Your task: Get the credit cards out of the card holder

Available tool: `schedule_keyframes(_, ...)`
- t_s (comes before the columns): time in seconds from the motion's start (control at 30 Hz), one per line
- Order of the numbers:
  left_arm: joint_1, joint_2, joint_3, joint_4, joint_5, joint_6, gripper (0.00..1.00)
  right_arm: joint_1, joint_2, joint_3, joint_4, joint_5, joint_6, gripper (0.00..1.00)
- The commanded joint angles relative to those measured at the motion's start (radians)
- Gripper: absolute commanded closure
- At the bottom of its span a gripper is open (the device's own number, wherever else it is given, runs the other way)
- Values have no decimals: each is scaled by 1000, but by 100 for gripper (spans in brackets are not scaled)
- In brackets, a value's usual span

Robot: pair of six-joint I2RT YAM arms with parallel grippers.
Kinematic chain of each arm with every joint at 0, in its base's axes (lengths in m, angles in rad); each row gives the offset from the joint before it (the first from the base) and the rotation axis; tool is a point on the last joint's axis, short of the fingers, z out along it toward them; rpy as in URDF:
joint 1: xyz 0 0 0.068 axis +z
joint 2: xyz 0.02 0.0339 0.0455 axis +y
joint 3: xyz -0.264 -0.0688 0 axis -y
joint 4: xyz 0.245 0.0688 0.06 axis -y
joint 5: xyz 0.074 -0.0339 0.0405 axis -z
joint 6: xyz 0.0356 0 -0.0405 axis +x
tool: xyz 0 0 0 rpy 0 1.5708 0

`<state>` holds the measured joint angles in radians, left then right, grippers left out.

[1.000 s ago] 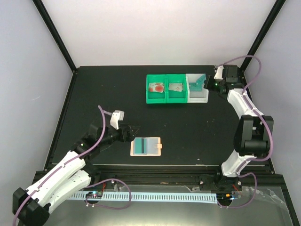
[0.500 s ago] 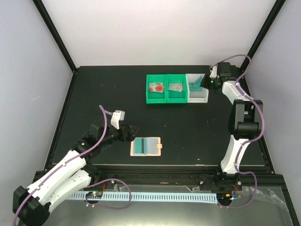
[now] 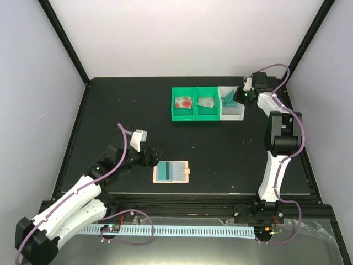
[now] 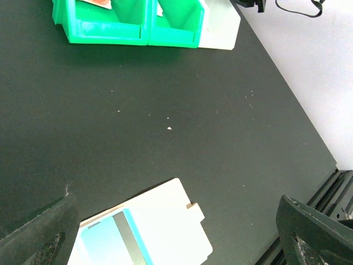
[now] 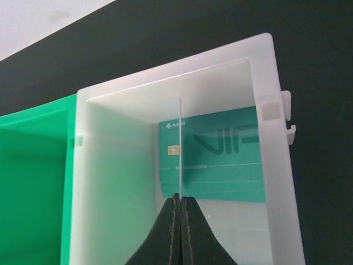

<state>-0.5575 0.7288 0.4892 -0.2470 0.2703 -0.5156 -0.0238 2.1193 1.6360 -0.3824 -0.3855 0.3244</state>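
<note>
Grip check, right gripper [image 5: 180, 201]: the jaws are pressed together on an edge-on card [image 5: 180, 138]. In the right wrist view this card is only a thin pale line rising from the tips, so its face and colour cannot be read. Behind that line a teal card [image 5: 220, 160] marked VIP rests inside the white bin [image 5: 276, 182]. The overhead view does not separate the two, showing just a teal sliver at the bin mouth under the wrist.

Right arm pose: it rises from the near right edge of the counter [image 3: 121, 110] and runs to the far right corner. The wrist is bent left over the white bin.

Left gripper [image 3: 154, 156]: the jaws are spread wide and hold nothing. It sits low, just beside the left edge of the card holder [image 3: 171, 171] and apart from it. The left arm reaches in diagonally from the near left corner.

The card holder lies open and flat close to the near edge, left of the middle. The left wrist view adds a teal striped card [image 4: 124, 237] with a grey band seated in its left panel, and a side tab [image 4: 192, 207].

At the far edge, right of centre, two green bins adjoin the white one. The left green bin [image 3: 182, 117] holds a red-blotch card [image 3: 183, 102]. The middle green bin [image 3: 208, 116] holds a grey card [image 3: 207, 101].
</note>
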Motion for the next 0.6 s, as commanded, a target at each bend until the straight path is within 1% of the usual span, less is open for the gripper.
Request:
schedule_keyframes(0.0,5,4,18,-7,-3,14,1,-4,28,33,-3,1,16,99)
schedule_keyframes(0.3,4,9,25,-3,6,7,1,-4,50,56,-12,30,23,96)
schedule_keyframes(0.57,4,3,19,-13,-3,-8,1,-3,41,75,-54,57,21,82)
